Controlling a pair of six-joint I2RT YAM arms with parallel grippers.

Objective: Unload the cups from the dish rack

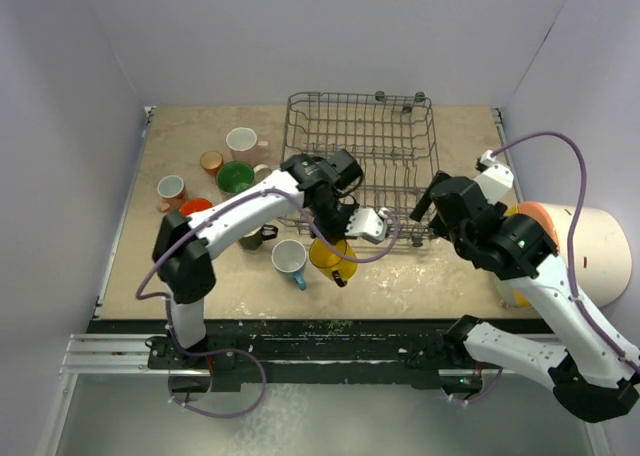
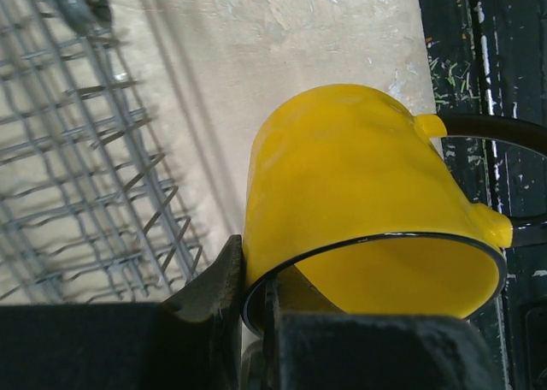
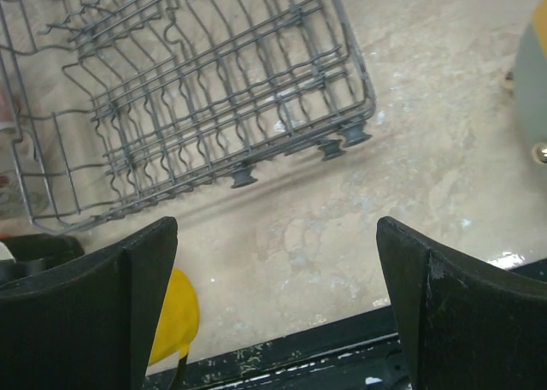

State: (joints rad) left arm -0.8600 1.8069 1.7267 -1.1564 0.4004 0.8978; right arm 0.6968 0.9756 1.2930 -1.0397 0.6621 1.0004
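Fingers (image 2: 215,287) of the left gripper (image 2: 255,280) are pinched on the rim of the yellow mug (image 2: 359,202), one pad on the outer wall and the other inside the mouth. The mug is tilted, with its black-edged opening turned toward the wrist camera and its dark handle on the far side. From above, the left gripper (image 1: 342,238) holds this yellow mug (image 1: 328,254) over the table (image 1: 420,276), just in front of the dish rack (image 1: 360,141) and outside it. Whether the mug's base touches the tabletop cannot be told.

Just beside it to the left lies the blue mug (image 1: 290,258), and a little further left is the black mug (image 1: 258,238). Beyond them, left of the rack, stand an orange mug (image 1: 195,207), a pink mug (image 1: 171,189), the white mug with green inside (image 1: 236,179), a small orange mug (image 1: 211,162) and another pink mug (image 1: 243,142).

The right gripper (image 3: 273,270) hangs with its jaws spread wide and nothing between them, above bare table near the rack's front right corner. Its camera sees the dish rack (image 3: 197,91) ahead and a sliver of the yellow mug (image 3: 175,315) at lower left. A big white cylinder (image 1: 595,251) with an orange face lies at the table's right edge.
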